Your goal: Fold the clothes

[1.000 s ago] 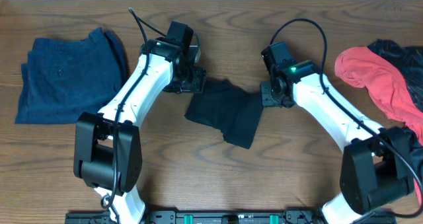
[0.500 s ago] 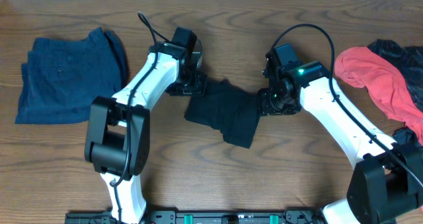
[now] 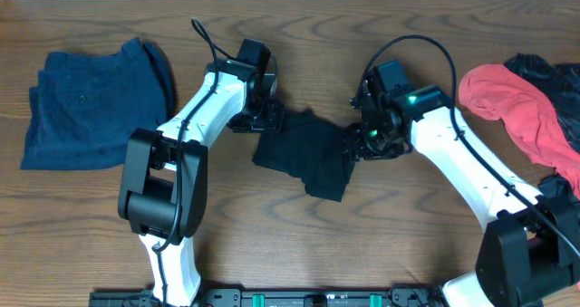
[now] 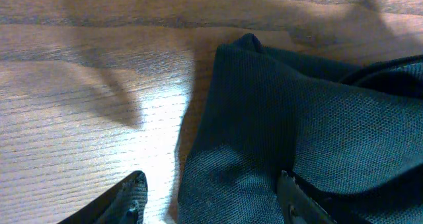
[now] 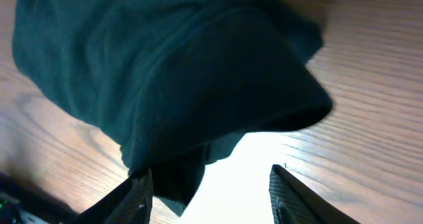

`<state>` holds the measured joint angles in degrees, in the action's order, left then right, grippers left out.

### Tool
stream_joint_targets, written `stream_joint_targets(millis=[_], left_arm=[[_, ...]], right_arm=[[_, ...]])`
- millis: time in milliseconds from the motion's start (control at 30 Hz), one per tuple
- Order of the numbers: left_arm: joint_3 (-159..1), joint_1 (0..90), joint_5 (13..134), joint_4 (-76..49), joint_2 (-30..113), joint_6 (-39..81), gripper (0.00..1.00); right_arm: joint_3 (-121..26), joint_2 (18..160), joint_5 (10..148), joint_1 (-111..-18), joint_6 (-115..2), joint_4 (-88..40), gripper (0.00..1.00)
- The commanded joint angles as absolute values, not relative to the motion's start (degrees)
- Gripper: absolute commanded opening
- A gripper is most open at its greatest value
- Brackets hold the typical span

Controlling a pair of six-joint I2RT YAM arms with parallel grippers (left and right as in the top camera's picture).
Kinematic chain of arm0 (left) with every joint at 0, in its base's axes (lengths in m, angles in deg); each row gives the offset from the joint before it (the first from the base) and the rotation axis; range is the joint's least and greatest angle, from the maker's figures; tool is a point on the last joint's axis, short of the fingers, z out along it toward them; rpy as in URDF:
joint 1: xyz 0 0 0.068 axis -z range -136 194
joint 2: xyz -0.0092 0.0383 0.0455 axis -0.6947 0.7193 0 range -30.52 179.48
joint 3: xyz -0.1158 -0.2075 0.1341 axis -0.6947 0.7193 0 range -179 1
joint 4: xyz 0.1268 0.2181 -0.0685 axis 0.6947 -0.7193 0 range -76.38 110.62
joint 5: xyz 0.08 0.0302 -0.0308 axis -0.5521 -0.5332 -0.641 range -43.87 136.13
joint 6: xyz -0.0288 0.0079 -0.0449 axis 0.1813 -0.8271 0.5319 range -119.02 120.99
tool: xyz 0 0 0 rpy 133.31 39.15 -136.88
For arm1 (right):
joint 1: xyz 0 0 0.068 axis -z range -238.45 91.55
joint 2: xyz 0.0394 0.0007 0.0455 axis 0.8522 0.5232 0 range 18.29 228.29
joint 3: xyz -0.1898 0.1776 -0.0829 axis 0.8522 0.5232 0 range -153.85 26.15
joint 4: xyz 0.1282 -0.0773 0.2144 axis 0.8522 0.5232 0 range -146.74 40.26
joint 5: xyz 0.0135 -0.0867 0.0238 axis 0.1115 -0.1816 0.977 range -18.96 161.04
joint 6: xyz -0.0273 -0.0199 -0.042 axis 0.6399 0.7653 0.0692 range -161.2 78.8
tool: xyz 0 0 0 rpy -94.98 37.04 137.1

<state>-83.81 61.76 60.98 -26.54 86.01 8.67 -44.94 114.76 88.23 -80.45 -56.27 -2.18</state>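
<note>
On the wooden desk [image 3: 381,244], the crumpled black knit garment [image 3: 306,158] lies centre, between both arms. The left hand [image 4: 211,201] is spread wide over its upper-left edge, gripping nothing. The right hand [image 5: 211,194] is parted too, with a fold drooping beside one finger. A folded navy garment [image 3: 91,99] sits far left, a red cloth [image 3: 512,103] far right.

Overhead: bright, even light, sharp, only soft shadows. Left wrist cam: glare patch on table [image 4: 155,112], dim w/ shadow up top. Right wrist: black garment [image 5: 152,65] slightly blurred, strong glare below.
</note>
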Motion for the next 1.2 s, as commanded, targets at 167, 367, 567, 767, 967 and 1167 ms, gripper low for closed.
stream_joint_targets(millis=[167, 367, 567, 767, 967, 1167], left_arm=[[-83.53, 61.78, 60.46, -26.84, 86.41, 8.76, 0.65], [-83.53, 61.78, 60.46, -26.82, 86.41, 8.76, 0.65], [-83.53, 61.78, 60.46, -26.84, 86.41, 8.76, 0.64], [-83.53, 61.78, 60.46, -26.84, 86.41, 8.76, 0.64], [-83.53, 61.78, 60.48, -26.86, 86.41, 8.76, 0.64], [-83.53, 61.78, 60.48, -26.95, 86.41, 8.76, 0.64]], right_arm=[[-43.04, 114.47, 93.96, -82.16, -51.96, -1.72, 0.55], [-43.06, 114.47, 102.51, -81.55, -49.47, -0.98, 0.56], [-43.06, 114.47, 104.12, -81.35, -49.25, -0.69, 0.59], [-43.06, 114.52, 97.39, -81.46, -50.63, -0.95, 0.59], [-41.47, 114.98, 91.25, -81.46, -52.47, -3.58, 0.59], [-37.64, 116.14, 90.13, -81.37, -54.74, -13.46, 0.16]])
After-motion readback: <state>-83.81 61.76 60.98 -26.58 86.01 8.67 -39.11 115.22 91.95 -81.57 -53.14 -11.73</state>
